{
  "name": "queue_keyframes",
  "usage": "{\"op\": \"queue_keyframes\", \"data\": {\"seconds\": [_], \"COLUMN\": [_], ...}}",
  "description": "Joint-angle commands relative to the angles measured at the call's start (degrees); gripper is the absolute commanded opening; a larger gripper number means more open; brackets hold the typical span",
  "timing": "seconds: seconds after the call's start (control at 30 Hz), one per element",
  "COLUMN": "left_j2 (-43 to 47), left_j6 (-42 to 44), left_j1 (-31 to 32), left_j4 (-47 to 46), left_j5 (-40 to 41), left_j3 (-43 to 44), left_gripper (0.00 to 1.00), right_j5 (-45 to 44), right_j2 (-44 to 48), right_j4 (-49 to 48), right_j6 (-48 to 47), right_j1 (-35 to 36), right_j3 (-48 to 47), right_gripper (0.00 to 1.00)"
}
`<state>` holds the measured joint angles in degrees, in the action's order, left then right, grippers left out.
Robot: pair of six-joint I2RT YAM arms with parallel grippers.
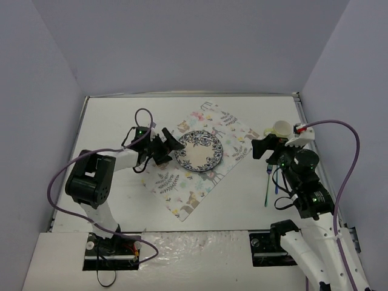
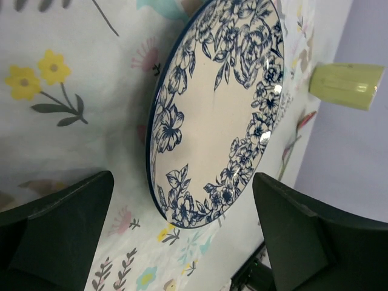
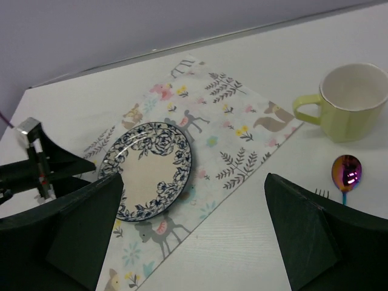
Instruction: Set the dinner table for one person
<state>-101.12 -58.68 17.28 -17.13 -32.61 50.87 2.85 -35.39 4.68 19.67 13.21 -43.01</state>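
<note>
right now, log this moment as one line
left tool: open, at rim of round blue floral plate | plate: flat on pastel animal-print cloth placemat | right tool: open, empty | pale yellow mug: off placemat

Tbl (image 1: 121,121): plate (image 1: 199,150) on mat (image 1: 182,195), cup (image 1: 280,128) R

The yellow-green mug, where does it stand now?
In the top view, the mug stands on the dinner table at the far right, just past the right corner of the placemat; the spoon lies nearer the arms' bases.
</note>
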Motion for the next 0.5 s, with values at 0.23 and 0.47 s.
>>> {"op": "queue_keyframes", "data": {"seconds": [0.23,0.47], "left_j2": [17.68,21.75], "left_j6": [27.31,41.08], "left_j1": [0.13,-1.54], "left_j4": [44.99,53.94], "left_j5": [24.74,37.16], "left_j3": [20.93,27.17], "left_gripper": [0.97,0.97], "right_j5": [-29.70,-36.06], "right_j2": [-20.78,-40.42], "right_j4": [5.76,7.27], "right_j6": [18.86,25.49], "right_j1": [0.23,0.06], "right_j3": [-8.27,-17.97], "right_gripper": [1.00,1.00]}}
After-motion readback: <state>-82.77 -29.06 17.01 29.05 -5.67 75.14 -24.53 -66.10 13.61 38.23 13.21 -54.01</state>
